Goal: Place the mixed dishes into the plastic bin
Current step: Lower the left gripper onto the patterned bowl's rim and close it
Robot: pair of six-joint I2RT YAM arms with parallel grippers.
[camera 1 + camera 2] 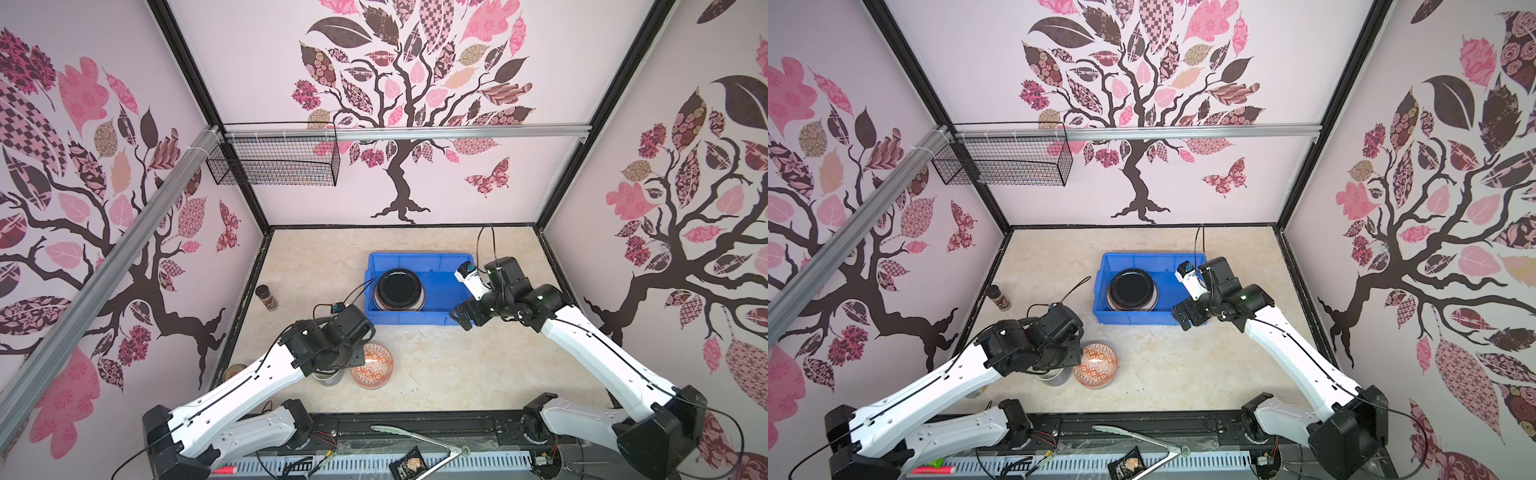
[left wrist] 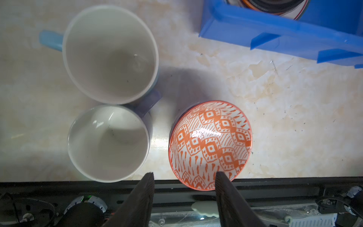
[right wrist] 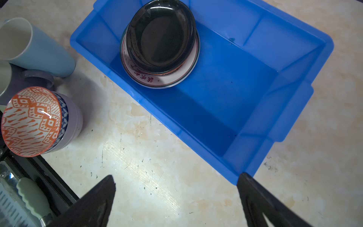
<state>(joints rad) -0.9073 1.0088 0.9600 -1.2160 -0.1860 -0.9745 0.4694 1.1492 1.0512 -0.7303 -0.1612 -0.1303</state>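
Left claw (image 2: 185, 174): jaws apart, empty, poised above patterned bowl (image 2: 210, 145) rim. Bowl on tabletop (image 2: 275, 118) beside two mugs (image 2: 110, 55), outside blue bin (image 2: 275, 31). Rim to be straddled squarely before closing. Right claw (image 3: 176, 176): wide apart, empty.

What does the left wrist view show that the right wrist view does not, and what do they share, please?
Only the left wrist view looks straight down into both empty mugs and shows the left tool, open by the patterned bowl's rim. Only the right wrist view shows the bin's bare floor, the black plate's glossy face atop the plate stack, and the right tool, open over the table. Both show the bowl, the mugs and the blue bin.
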